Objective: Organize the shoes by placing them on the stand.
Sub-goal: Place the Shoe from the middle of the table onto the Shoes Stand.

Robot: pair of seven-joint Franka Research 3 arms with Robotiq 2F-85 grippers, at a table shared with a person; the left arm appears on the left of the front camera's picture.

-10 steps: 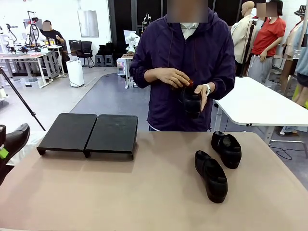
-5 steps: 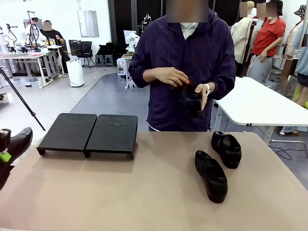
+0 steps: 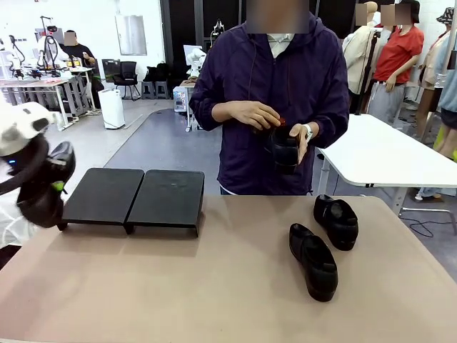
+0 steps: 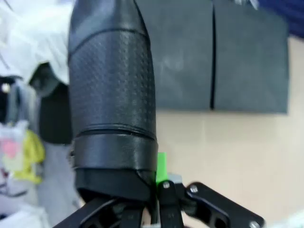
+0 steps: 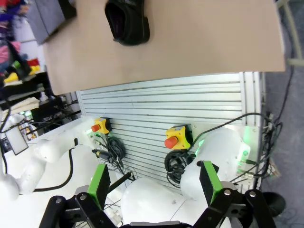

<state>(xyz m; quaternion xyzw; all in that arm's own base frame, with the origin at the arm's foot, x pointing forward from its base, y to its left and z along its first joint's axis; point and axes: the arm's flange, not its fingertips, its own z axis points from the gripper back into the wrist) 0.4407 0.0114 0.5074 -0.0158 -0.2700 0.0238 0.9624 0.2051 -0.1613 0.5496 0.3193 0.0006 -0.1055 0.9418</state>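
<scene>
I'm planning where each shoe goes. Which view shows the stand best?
The front view: the stand shows whole, both slanted platforms side by side on the table. The left wrist view gives part of its top past the held shoe; the right wrist view catches a blurred corner.

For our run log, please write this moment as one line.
left tool: shut on shoe, near stand left end | right tool: open, holds nothing | stand: no shoe yet | table: two shoes | person: holds one shoe

Left arm (image 3: 20, 121) showing white shell, black cable (image 3: 16, 176). Right gripper (image 5: 154, 183) showing black fingers (image 5: 84, 209), green pads (image 5: 99, 183). Person (image 3: 285, 93) wearing purple hoodie (image 3: 239, 78), wristwatch (image 3: 308, 132).
</scene>
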